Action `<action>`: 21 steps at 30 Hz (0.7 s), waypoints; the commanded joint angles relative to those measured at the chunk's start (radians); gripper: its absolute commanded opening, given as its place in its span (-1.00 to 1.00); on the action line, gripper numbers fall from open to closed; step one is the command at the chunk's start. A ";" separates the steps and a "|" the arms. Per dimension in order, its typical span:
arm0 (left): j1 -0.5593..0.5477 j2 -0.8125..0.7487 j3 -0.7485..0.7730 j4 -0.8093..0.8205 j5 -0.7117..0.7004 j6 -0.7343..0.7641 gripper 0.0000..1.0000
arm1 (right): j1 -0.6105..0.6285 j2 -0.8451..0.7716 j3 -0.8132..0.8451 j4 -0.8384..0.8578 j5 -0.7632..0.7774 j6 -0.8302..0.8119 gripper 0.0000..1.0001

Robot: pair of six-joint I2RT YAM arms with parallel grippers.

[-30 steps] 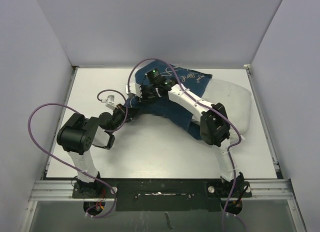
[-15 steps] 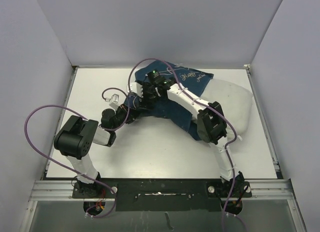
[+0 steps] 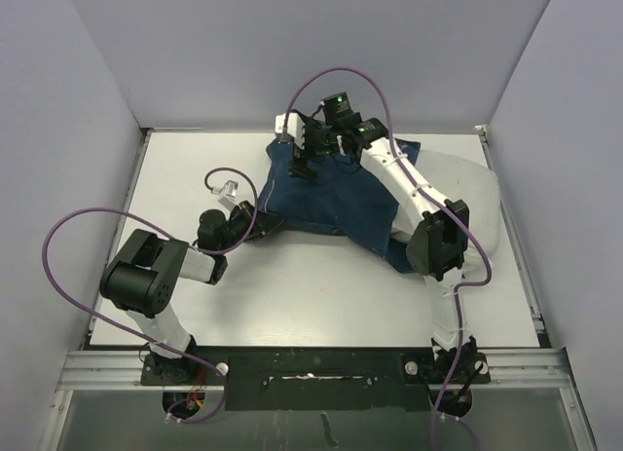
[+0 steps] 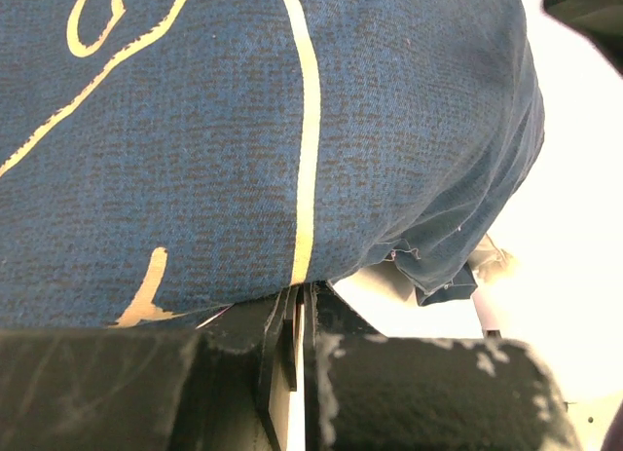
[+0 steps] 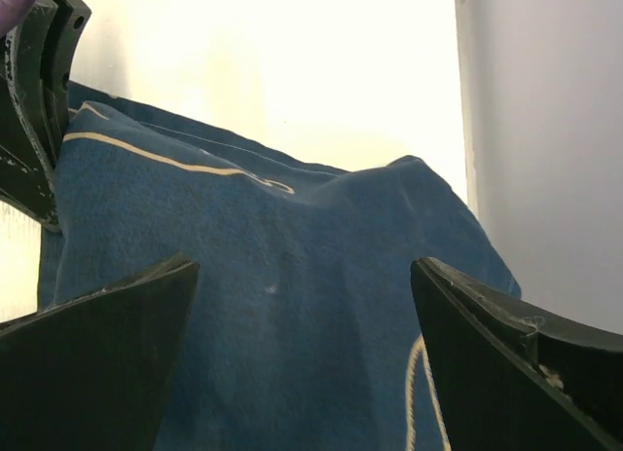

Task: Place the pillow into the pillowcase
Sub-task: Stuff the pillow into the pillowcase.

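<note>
The navy pillowcase (image 3: 331, 193) with cream drawings lies spread on the table's middle. The white pillow (image 3: 477, 203) sticks out from its right side; how much is covered I cannot tell. My left gripper (image 3: 261, 220) sits at the pillowcase's near-left corner, shut on the fabric edge. In the left wrist view the pillowcase (image 4: 243, 130) bulges right above the closed gripper (image 4: 299, 300). My right gripper (image 3: 305, 157) hovers over the far-left corner, open. In the right wrist view the gripper (image 5: 304, 295) stands wide open with the pillowcase (image 5: 292, 315) below and nothing in it.
White walls close off the table at the back (image 3: 311, 52), left and right. Purple cables loop over both arms, one carrying a small clear clip (image 3: 229, 190). The right arm (image 3: 433, 242) reaches over the pillowcase and pillow.
My right gripper has opened, let go of the pillowcase and moved toward the back wall. The pillowcase now lies flatter and wider. My left gripper stays shut on its corner.
</note>
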 commanded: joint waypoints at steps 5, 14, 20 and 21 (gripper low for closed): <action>-0.019 -0.118 0.030 -0.008 0.030 0.031 -1.00 | 0.088 -0.007 -0.043 0.009 0.078 0.016 0.97; -0.023 -0.193 0.021 -0.049 0.014 0.036 -1.00 | 0.140 0.121 -0.036 0.048 0.391 -0.009 0.85; -0.103 -0.135 0.162 -0.062 0.012 0.012 -1.00 | 0.164 0.242 -0.127 0.353 0.725 0.004 0.43; -0.123 -0.109 0.183 -0.046 0.012 -0.004 -1.00 | 0.161 0.266 -0.104 0.371 0.756 0.038 0.37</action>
